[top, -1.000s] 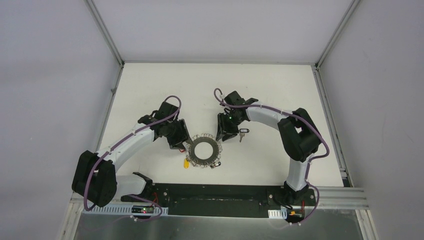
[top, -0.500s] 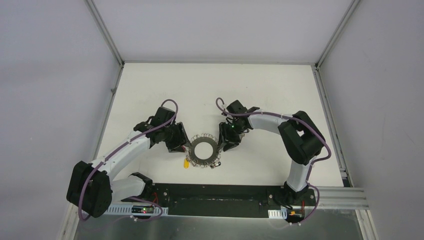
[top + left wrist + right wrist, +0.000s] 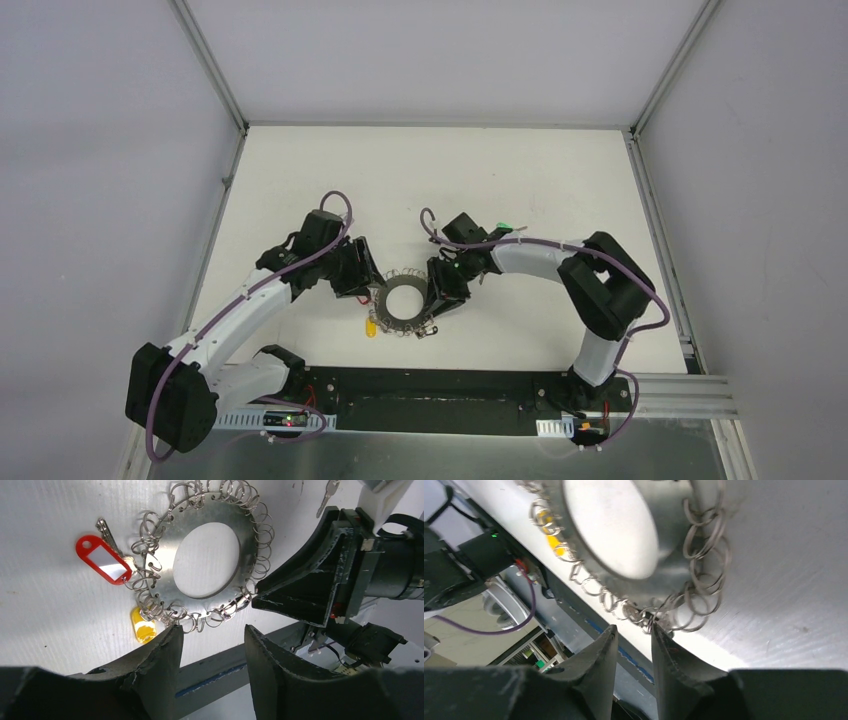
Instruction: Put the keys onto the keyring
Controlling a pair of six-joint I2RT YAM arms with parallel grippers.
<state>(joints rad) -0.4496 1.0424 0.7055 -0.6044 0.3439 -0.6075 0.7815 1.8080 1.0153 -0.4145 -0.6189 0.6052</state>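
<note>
Keyring [image 3: 165, 572] lies flat on the desk [image 3: 420, 170], flanked on both sides: left fingers [image 3: 160, 655] stand apart and empty, right fingers [image 3: 594, 665] nearly together at a rim loop [image 3: 659, 617], grip unclear. Risk: the loop slips free, or the ring drags sideways if pulled unbraced.

right end effector [image 3: 634, 629] closer, at keyring [image 3: 162, 572] rim

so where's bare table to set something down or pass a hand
Most room: the far half of the table, between the back wall, left arm and right arm. A smaller patch lies between that arm's bend and the black base plate. Crowded: the keyring, flanked by left tool and right tool, yellow-tagged key at its near edge.
</note>
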